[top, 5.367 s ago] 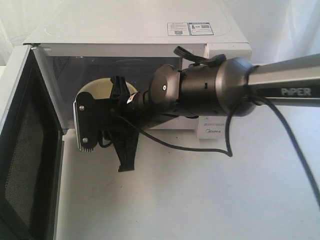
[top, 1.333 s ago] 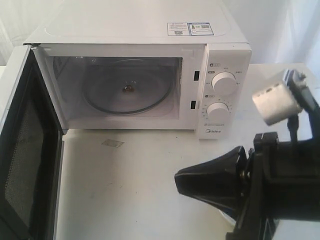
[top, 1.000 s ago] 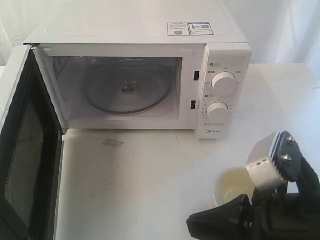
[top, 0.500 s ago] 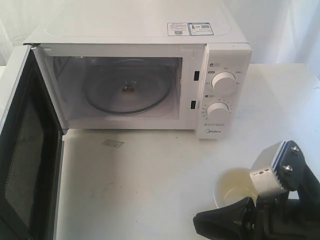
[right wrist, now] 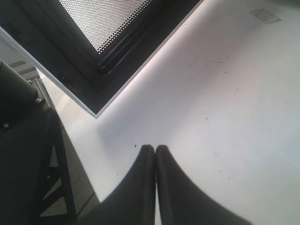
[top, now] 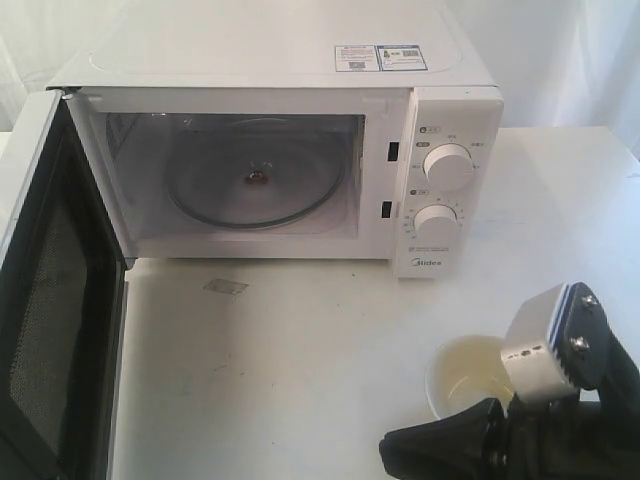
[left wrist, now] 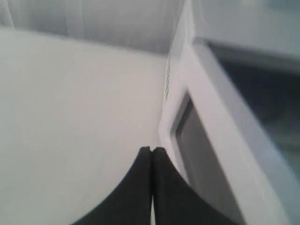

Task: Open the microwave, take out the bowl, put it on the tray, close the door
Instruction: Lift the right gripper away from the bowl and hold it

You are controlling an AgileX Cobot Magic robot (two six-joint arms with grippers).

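door (top: 45, 300) open, bowl (top: 462, 372) out of microwave (top: 300, 60) at lower right, apparently no tray beneath; left gripper (left wrist: 151, 151) and right gripper (right wrist: 155, 148) pinched together, empty; door-closing outstanding.

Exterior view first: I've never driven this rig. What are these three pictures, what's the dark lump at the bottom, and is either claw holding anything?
This is a two-armed robot. The exterior view shows the microwave, its door open and glass turntable bare. The bowl stands on the white table; the lump beside it is the right arm. Each wrist view looks along one gripper: the left gripper beside the door, the right gripper over the table. Both are shut, holding nothing.
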